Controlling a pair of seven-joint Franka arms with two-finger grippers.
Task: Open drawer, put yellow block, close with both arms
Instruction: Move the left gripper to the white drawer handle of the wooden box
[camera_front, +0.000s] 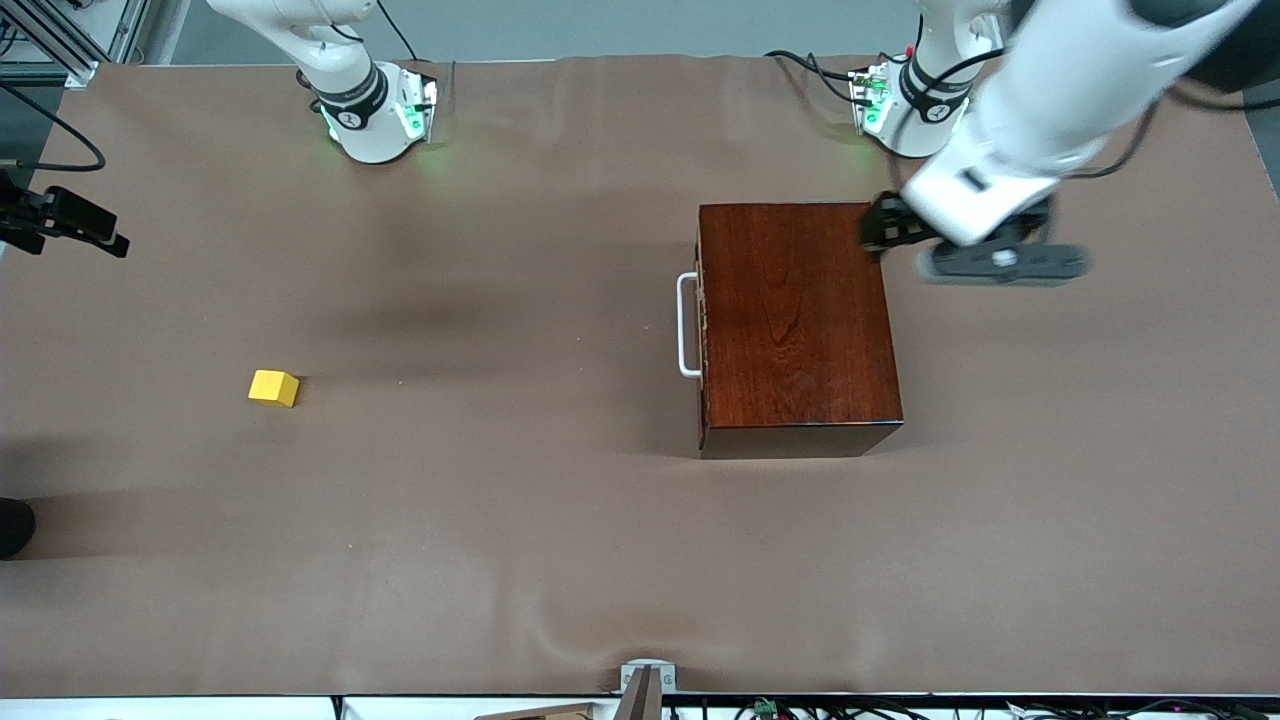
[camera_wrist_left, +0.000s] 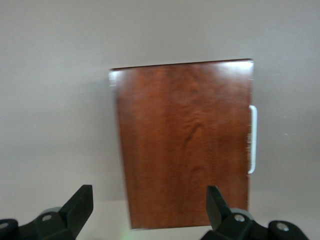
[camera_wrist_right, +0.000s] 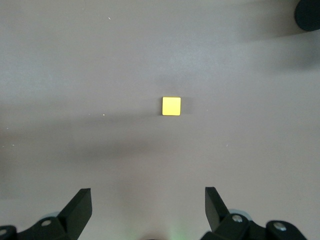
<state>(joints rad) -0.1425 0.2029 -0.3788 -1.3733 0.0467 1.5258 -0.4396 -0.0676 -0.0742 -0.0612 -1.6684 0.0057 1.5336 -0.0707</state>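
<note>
The mahogany box (camera_front: 795, 320) stands on the table toward the left arm's end. Its drawer is shut, and the white bar handle (camera_front: 687, 325) faces the right arm's end. The box (camera_wrist_left: 185, 145) and handle (camera_wrist_left: 253, 140) also show in the left wrist view. My left gripper (camera_front: 888, 226) hangs over the box's corner nearest the left arm's base, open and empty (camera_wrist_left: 148, 192). The yellow block (camera_front: 273, 388) lies on the table toward the right arm's end. My right gripper (camera_wrist_right: 148, 195) is open and empty, high over the table with the yellow block (camera_wrist_right: 171, 106) below it. It is at the left edge of the front view.
A brown mat (camera_front: 500, 520) covers the table. My black right gripper (camera_front: 60, 220) juts in at the right arm's end. A dark round object (camera_front: 12, 525) sits at that same edge, nearer the front camera. A small clamp (camera_front: 647, 680) sits at the front edge.
</note>
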